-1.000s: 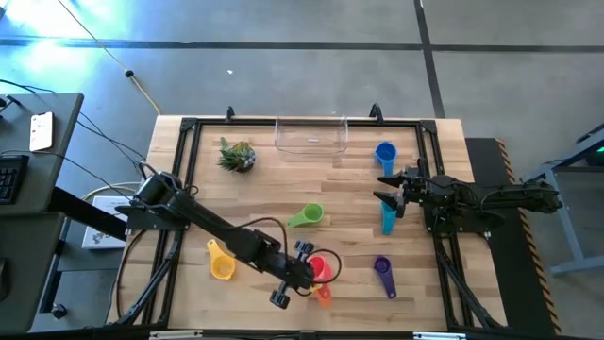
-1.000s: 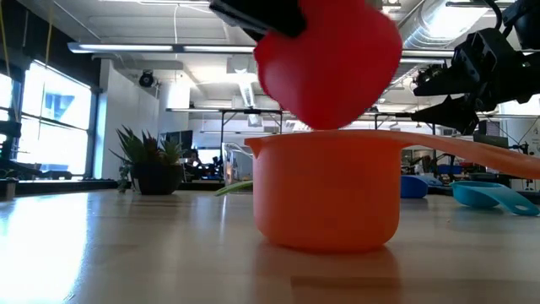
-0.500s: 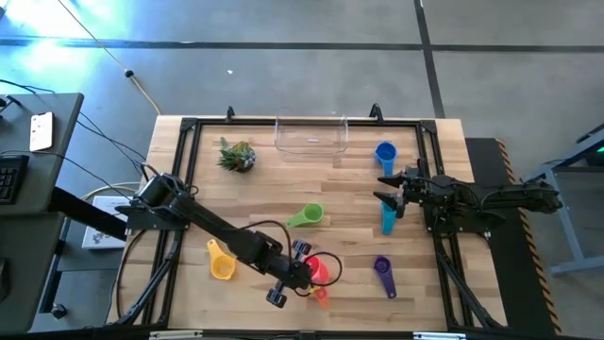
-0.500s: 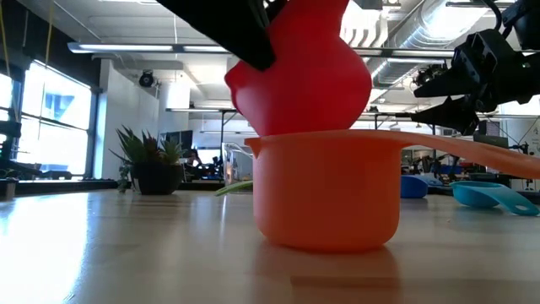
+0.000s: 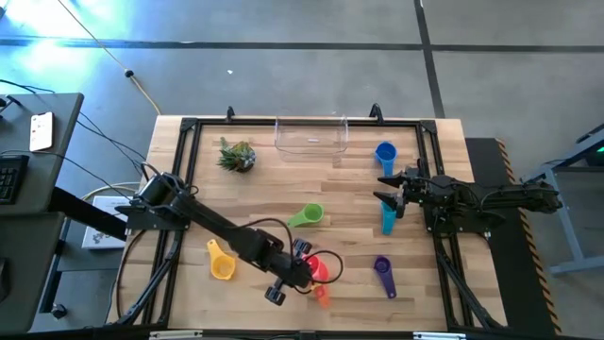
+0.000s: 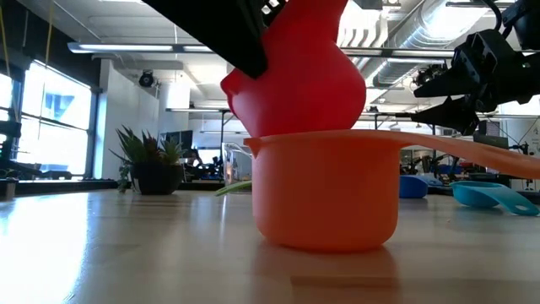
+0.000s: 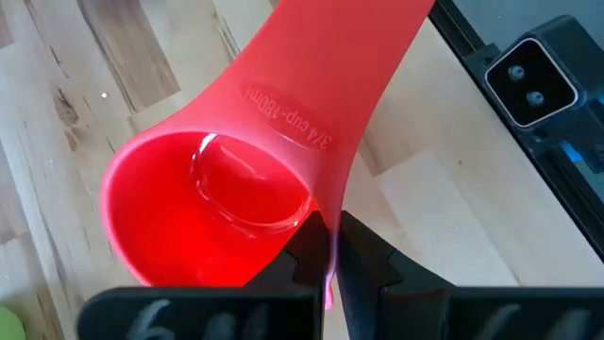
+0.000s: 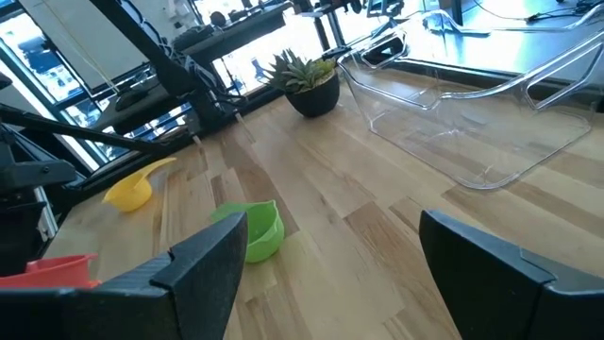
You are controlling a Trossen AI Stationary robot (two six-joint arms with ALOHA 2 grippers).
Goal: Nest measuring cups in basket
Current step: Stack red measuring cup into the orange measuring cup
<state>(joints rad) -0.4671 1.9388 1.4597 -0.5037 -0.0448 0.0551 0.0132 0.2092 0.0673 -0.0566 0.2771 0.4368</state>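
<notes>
**Red cup held in orange cup, near front edge of table**

Red cup (image 5: 321, 269) is clamped at its rim by the left gripper (image 5: 304, 267), fingers closed on the cup wall (left wrist view shows the rim pinched between them). In the low view the red cup (image 6: 295, 72) is tilted, its lower part sunk inside the orange cup (image 6: 325, 186), which stands upright on the table (image 5: 283, 189). From above only a bit of the orange cup (image 5: 323, 294) shows, just under the red one, close to the front edge, roughly mid-width.

Other cups, all on the table:
- yellow cup (image 5: 221, 261), toward the front-left, beside the left arm
- green cup (image 5: 305, 216), near the centre, standing upright
- purple cup (image 5: 383, 274), front-right
- teal cup (image 5: 388, 218), right side, just below the right gripper
- blue cup (image 5: 384, 153), toward the back-right corner

Basket (image 5: 311, 135) sits at the back edge, mid-width, nothing visible inside it. Small plant (image 5: 237, 155) is toward the back-left, well apart from the basket.

Right gripper (image 5: 390, 187) hovers above the right side of the table, between the blue and teal cups, fingers spread apart, holding nothing (right wrist view agrees).
</notes>
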